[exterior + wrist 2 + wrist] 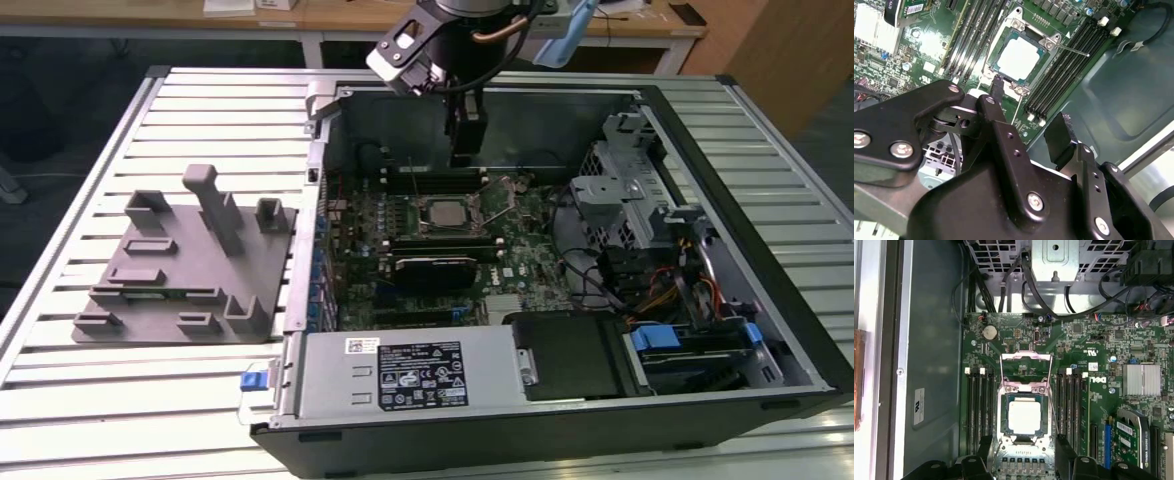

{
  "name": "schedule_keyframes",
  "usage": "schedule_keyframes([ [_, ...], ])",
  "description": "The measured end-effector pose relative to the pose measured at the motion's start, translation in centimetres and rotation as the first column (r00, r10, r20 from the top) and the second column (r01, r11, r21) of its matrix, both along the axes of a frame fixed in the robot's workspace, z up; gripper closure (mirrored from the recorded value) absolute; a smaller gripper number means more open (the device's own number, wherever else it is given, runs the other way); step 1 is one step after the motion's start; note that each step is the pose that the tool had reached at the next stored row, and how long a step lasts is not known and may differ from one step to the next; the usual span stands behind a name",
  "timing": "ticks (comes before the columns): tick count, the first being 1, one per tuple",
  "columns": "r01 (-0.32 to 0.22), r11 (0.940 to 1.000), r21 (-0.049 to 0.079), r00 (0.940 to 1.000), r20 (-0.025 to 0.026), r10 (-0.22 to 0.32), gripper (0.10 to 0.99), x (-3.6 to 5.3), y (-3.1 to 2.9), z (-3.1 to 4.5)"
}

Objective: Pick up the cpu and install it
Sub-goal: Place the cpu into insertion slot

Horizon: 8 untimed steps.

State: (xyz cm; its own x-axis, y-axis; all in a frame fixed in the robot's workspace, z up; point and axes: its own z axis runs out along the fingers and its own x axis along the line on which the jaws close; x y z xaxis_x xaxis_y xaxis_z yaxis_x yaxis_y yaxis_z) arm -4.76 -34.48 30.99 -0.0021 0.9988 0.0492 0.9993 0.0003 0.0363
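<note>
The cpu (1024,418) lay flat in the motherboard socket (1002,407), silver top up, inside the open computer case (747,300) on the slatted worktop (200,100). The gripper (1026,107) hung just above it, its jaws spread and holding nothing, one on each side of the chip. The socket's load plate (1026,360) stood hinged open, so the chip seemed seated but not clamped. Doing this well probably meant moving straight and vertically, with the jaws kept wide of the thin latch lever (1052,390) and the memory slots (979,410), so nothing nudged the chip from its seat.
</note>
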Motion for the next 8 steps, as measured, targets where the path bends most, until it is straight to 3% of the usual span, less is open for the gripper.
schedule_keyframes([
  [8,0.000,1.0000,0.000,1.0000,-0.0001,0.000,0.478,0.00,0.00,-0.27],
])
